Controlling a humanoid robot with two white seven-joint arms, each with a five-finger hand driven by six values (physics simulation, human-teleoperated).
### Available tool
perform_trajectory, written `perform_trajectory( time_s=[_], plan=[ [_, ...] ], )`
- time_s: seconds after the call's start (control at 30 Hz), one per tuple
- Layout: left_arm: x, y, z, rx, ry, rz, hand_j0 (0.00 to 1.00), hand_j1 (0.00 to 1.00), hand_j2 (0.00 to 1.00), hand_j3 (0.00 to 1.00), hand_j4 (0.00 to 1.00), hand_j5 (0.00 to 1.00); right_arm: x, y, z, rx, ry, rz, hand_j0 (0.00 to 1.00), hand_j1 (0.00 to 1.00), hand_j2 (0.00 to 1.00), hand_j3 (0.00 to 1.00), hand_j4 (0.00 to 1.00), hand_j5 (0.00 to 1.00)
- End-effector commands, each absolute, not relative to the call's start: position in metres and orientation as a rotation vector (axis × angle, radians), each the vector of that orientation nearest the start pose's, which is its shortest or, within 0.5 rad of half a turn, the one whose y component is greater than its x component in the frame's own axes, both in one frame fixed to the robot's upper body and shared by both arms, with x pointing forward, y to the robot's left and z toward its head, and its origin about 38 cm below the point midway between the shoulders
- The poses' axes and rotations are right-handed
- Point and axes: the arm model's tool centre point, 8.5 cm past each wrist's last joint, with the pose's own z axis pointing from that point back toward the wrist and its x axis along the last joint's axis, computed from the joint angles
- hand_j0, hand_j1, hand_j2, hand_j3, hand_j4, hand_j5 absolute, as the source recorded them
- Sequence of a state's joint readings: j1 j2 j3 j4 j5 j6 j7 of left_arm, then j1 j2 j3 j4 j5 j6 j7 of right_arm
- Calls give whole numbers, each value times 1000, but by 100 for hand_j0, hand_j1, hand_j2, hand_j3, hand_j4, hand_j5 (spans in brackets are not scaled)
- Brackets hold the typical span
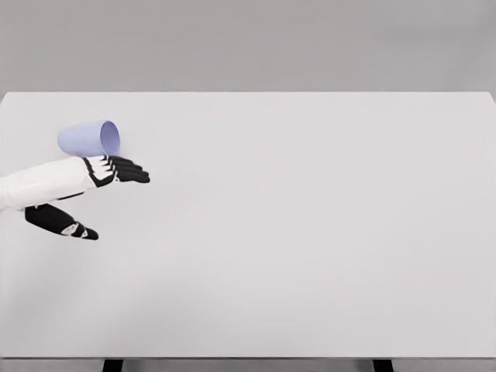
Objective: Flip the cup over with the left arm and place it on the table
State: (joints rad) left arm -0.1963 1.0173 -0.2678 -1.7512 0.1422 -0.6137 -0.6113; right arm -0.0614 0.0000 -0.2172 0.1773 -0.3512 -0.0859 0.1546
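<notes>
Fingers of the left hand (116, 170) reach out flat and together beside a lavender cup (90, 138) on a white counter (310, 232); they hold nothing, and the thumb juts down and apart below the forearm. The cup lies on its side near the counter's far left, its open mouth turned to the right, its closed base toward the left edge. The fingers sit just in front of the cup's near wall; whether they touch it cannot be told from this view.

Judged from here, the grasp is not yet made; a sound grip would bring fingers and thumb around the cup's body, near its middle, so it does not roll away or slip as the wrist turns it upright. Pushing without closing risks rolling it toward the far edge.

The left edge of the counter lies close to the cup's base; broad bare surface spreads to the right and forward, the safer side for setting the cup down. The right arm is out of view.
</notes>
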Motion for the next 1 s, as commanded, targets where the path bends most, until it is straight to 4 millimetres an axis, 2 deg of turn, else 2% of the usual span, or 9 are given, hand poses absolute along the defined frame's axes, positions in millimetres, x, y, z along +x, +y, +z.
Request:
perform_trajectory(
  time_s=[0.0, 0.23, 0.3, 0.53, 0.63, 0.73, 0.87, 0.93, 0.97],
  plan=[
    [338, 336, 242, -12, -1656, -1783, 100, 100, 100, 100, 100, 100, -7, -251, -257, 46, -32, -572, 100, 100, 100, 100, 100, 100],
    [339, 339, 242, -6, -1652, -1776, 100, 100, 100, 100, 100, 100, -8, -252, -257, 45, -30, -563, 100, 100, 100, 100, 100, 100],
    [343, 348, 259, 52, -1683, -1766, 100, 100, 100, 100, 100, 100, -8, -252, -257, 45, -30, -563, 100, 100, 100, 100, 100, 100],
    [350, 344, 252, 90, -1677, -1755, 100, 100, 100, 100, 100, 100, -8, -252, -257, 45, -30, -563, 100, 100, 100, 100, 100, 100],
    [376, 375, 216, 197, -1314, -1480, 100, 100, 100, 100, 100, 100, -8, -252, -257, 45, -30, -563, 100, 100, 100, 100, 100, 100],
    [399, 400, 229, 267, -1303, -1383, 100, 100, 100, 100, 100, 100, -8, -252, -257, 45, -30, -563, 100, 100, 100, 100, 100, 100],
    [424, 387, 233, 285, -1353, -1352, 100, 100, 100, 100, 100, 100, -8, -252, -257, 45, -30, -563, 100, 100, 100, 100, 100, 100],
    [431, 366, 219, 257, -1348, -1379, 100, 100, 100, 100, 100, 100, -8, -252, -257, 45, -30, -563, 100, 100, 100, 100, 100, 100],
    [434, 366, 214, 252, -1341, -1373, 100, 100, 100, 100, 100, 100, -8, -252, -257, 45, -30, -563, 100, 100, 100, 100, 100, 100]
  ],
)
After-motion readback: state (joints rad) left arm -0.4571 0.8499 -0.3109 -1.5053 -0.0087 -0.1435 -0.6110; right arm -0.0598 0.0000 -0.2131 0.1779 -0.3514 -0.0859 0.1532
